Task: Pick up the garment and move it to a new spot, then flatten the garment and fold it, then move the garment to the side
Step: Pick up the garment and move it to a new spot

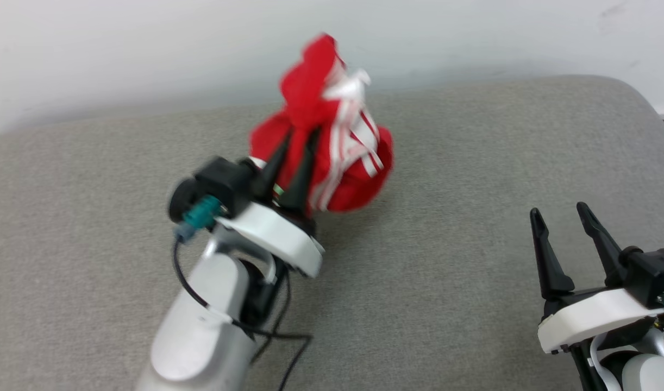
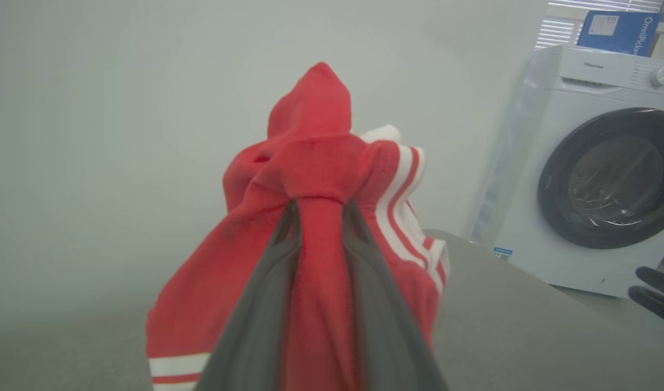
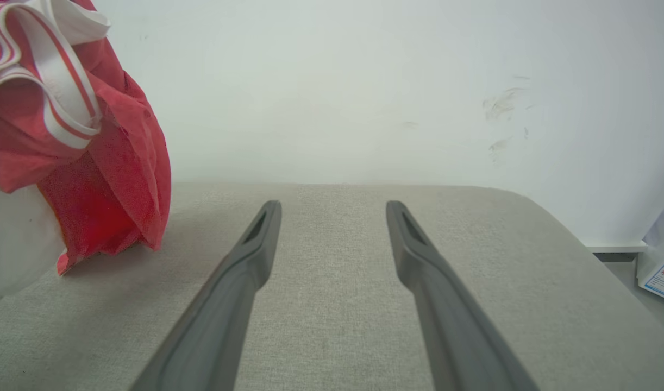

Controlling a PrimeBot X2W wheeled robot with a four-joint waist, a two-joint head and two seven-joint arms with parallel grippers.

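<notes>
Head view: left gripper [image 1: 299,138] clamped on a bunched fold of the garment [image 1: 337,163], which hangs as a red wad with white striped trim, raised over the far middle of the grey cushion [image 1: 473,163]. Left wrist view confirms it: red cloth pinched between both fingers. Whether the lowest fold touches the cushion, you cannot tell. Right gripper [image 1: 558,209] spread wide, holding nothing, raised at the near right, well apart from the cloth. Judged step: the first one, carrying to a new spot. Next you need a bare patch of cushion, a lowering, a release. Flattening will likely want both grippers on separate edges.
</notes>
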